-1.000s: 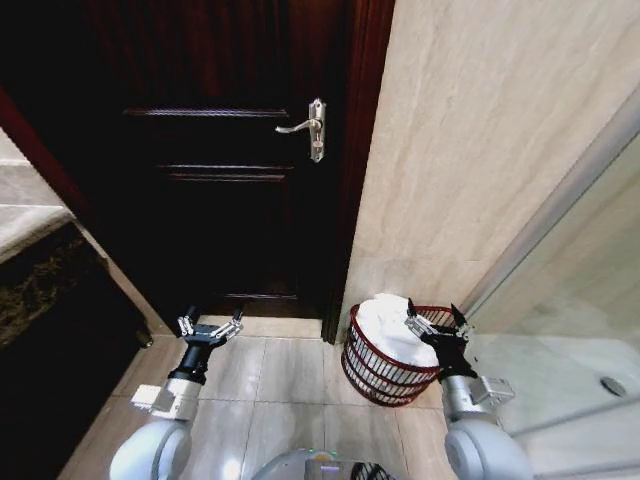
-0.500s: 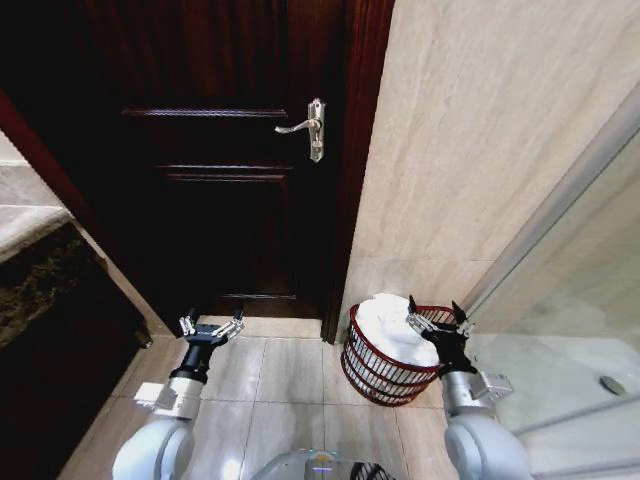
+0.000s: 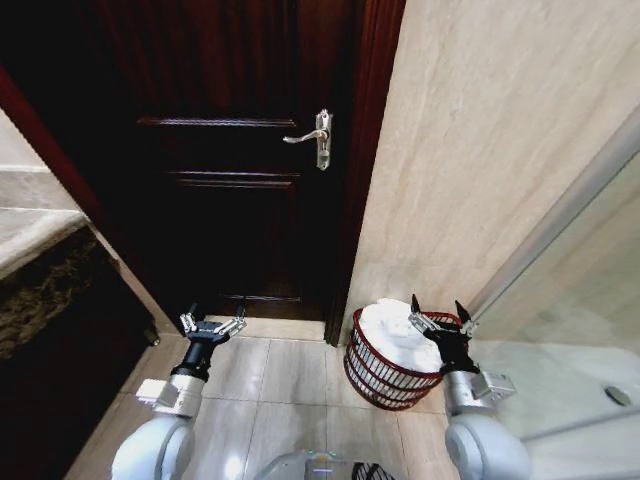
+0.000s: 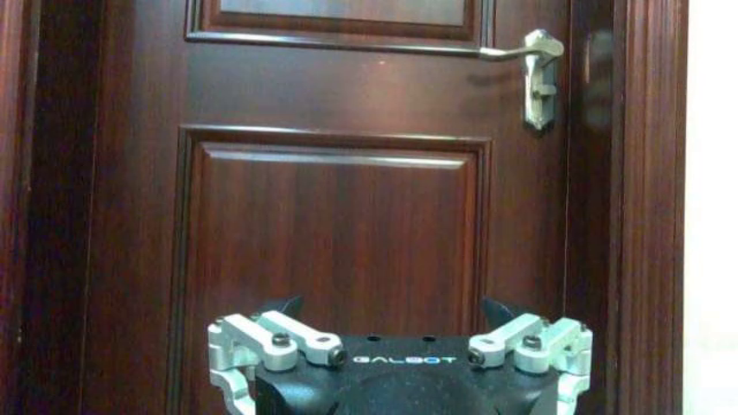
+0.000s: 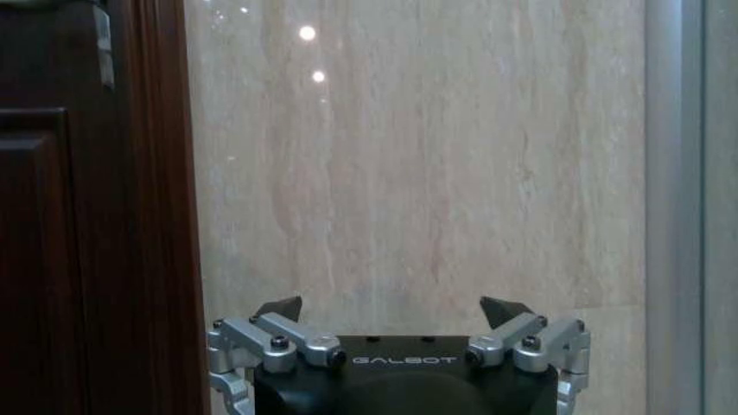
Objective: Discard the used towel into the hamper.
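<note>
1. The hamper (image 3: 392,362) is standing on the tiled floor (image 3: 285,375) at about 5 o'clock in the head view, against the foot of the beige stone wall (image 3: 480,160) and just beside the door frame; its far right rim is sitting behind the right gripper (image 3: 437,312) and its base is hard to make out
2. The towel (image 3: 388,330) is lying inside the hamper as a white, soft, rounded heap, rising a little above the rim; its lower part is hiding behind the dark reddish-brown open-weave bands
3. The right gripper is hovering over the hamper's right rim, fingers spread wide and holding nothing; whether it is touching the rim cannot be told. In the right wrist view its dark fingertips (image 5: 280,307) are pointing at the wall, their lower parts cut off by the edge
4. The left gripper (image 3: 211,322) is hanging at about 7 o'clock, above the floor before the door (image 3: 225,150), fingers likewise splayed and empty
5. The door is showing dark, glossy panelled wood with a metal lever handle (image 3: 316,137)
6. At 9 o'clock a mottled stone ledge (image 3: 45,260) is running out of view, its extent unclear
</note>
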Available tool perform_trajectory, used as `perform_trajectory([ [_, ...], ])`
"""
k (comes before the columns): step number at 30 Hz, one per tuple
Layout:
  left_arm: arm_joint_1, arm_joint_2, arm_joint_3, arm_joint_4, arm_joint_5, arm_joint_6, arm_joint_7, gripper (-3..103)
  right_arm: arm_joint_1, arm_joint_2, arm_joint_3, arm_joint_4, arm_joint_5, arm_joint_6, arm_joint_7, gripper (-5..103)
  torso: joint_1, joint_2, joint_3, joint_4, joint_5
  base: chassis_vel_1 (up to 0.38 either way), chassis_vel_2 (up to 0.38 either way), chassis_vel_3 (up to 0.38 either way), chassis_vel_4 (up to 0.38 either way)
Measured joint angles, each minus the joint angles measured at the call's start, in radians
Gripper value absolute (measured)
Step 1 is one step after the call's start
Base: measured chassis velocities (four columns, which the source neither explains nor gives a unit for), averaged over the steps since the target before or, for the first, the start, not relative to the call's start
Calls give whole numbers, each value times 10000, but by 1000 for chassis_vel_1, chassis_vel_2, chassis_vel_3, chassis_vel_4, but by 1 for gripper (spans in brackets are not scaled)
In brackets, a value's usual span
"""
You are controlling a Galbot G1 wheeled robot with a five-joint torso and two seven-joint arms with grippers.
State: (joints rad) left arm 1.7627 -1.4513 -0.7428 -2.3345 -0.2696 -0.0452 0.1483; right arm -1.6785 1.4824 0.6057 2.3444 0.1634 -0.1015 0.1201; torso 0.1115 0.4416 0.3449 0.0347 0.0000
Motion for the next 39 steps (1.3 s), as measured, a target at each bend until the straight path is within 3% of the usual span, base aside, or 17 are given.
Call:
perform_trajectory([
  [12,-207,-41,110,21,300,177,-34,100,21,-50,77,51,17,-3,23,100,129,326,197,0,0,0,0,0,0],
  [39,-216,22,79,-394,411,498,-138,100,-153,-44,215,178,25,-62,15,100,583,1498,913,0,0,0,0,0,0],
])
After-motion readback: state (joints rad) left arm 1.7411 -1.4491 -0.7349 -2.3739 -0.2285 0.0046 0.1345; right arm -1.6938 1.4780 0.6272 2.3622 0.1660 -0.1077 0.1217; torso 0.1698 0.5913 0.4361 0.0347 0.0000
